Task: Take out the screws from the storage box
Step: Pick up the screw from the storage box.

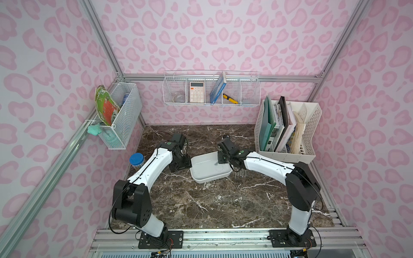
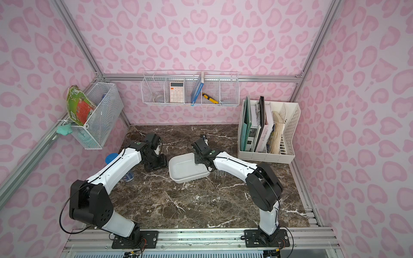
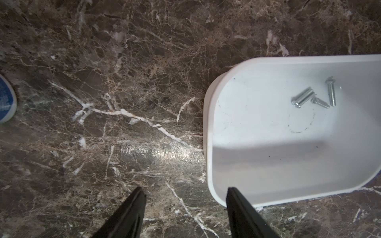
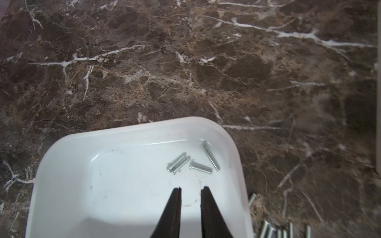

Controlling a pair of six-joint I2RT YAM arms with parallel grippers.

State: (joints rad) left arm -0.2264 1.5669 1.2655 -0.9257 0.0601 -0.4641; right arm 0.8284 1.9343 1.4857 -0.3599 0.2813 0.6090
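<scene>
The storage box (image 1: 205, 172) (image 2: 183, 169) is a shallow white tub on the marble table between my arms. Several silver screws (image 4: 201, 167) (image 3: 303, 100) lie loose on its floor, near one corner. More screws (image 1: 240, 174) (image 2: 220, 173) (image 4: 276, 229) lie in a row on the table just outside the box's right wall. My right gripper (image 4: 190, 188) hangs over the box floor (image 4: 123, 195), a little short of the screws. It is narrowly open with nothing between its fingers. My left gripper (image 3: 185, 189) stands open over bare table at the box's left side, one finger above the box (image 3: 268, 160) corner.
A blue-lidded jar (image 1: 136, 159) (image 3: 6, 99) stands left of my left arm. A white file rack (image 1: 288, 131) with books fills the back right corner. White wire baskets hang on the back wall (image 1: 211, 89) and the left wall (image 1: 118, 118).
</scene>
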